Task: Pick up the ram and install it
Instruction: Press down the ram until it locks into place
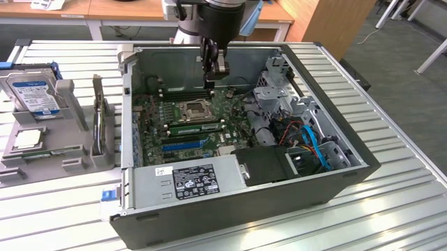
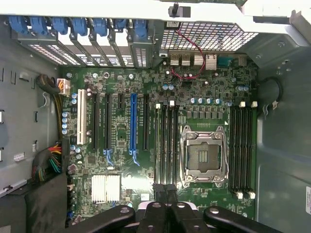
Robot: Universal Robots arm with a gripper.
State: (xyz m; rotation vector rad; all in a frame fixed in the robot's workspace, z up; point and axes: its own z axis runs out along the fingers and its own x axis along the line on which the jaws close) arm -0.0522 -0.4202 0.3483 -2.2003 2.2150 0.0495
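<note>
Here the gripper, jaws pressed together on nothing, hangs high above the open computer case, over the motherboard near the back wall, with free room around it. The ram lies in the grey holder tray outside the case, beside the hard drive.

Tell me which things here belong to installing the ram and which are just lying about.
Job: long thin green ram stick in the grey holder; black memory slots on the green motherboard; shut black gripper above them, empty.
Lying about: boxy silver hard drive with blue-white label; square silver processor chip; grey labelled power supply.
</note>
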